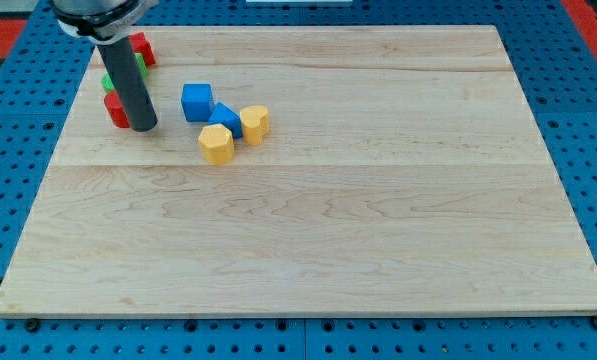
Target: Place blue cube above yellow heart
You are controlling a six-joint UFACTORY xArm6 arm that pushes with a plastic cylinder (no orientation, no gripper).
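Nearest, a yellow block (216, 143) touches a second blue block (226, 119). Blue cube (197, 102) sits upper left of yellow heart (255, 123). My tip (143, 127), a gripperless end effector, stands left, approaching; next push rightward.

Wooden board (328, 220) carries blue, yellow, red, green blocks.

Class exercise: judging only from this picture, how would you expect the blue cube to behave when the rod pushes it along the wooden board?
The blue cube sits flat on the smooth board, so it will probably slide rather than roll. Its squat shape makes tipping unlikely. An off-centre push from my tip, now to its left in the view, might turn it.
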